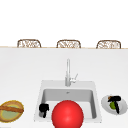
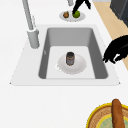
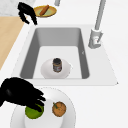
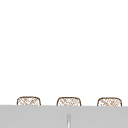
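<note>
Our right hand [image 3: 20, 93] curls its fingers over the green fruit [image 3: 33, 112] on the right-hand plate [image 3: 67, 117], beside an orange fruit [image 3: 59, 109]. Our left hand [image 2: 117, 50] hovers, fingers curled on nothing, at the sink's [image 2: 100, 62] left rim.

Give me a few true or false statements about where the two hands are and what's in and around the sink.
1. The right hand has its fingers on the green fruit on the white plate. True.
2. A jar stands upright on a plate inside the sink. True.
3. The left hand is gripping the faucet. False: it hangs by the sink's front left edge, apart from the faucet.
4. The orange fruit lies in the sink. False: it sits on the white plate beside the green fruit.
5. A long bread lies on the yellow plate left of the sink. True.
</note>
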Action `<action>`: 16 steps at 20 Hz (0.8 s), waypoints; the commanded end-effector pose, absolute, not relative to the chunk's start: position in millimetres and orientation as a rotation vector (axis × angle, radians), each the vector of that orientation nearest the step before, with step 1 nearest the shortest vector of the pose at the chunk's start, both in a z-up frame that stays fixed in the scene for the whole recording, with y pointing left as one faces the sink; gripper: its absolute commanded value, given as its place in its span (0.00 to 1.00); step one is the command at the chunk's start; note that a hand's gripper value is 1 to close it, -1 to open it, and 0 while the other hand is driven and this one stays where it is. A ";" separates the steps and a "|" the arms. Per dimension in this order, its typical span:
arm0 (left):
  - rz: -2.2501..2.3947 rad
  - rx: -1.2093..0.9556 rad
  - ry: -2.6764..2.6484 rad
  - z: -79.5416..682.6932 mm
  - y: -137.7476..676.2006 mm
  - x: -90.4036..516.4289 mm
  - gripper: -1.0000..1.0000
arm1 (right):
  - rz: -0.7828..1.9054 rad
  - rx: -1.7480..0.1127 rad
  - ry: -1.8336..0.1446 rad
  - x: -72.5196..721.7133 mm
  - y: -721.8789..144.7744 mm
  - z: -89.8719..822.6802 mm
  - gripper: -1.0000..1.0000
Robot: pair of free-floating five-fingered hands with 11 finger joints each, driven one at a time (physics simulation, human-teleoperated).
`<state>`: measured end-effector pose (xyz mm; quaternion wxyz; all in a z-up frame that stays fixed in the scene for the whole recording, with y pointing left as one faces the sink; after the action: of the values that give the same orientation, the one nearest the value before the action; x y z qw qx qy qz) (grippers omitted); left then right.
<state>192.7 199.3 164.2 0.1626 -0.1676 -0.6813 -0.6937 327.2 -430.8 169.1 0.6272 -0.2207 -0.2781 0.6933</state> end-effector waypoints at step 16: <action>-1.979 -0.478 -1.944 164.2 199.3 192.7 0.50 | 1.577 -0.624 -0.763 352.6 -435.9 160.8 0.00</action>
<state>192.7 199.3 164.2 0.1626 -0.1676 -0.6813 -0.6937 352.5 -434.3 164.2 0.6002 -0.2731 -0.3293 0.6758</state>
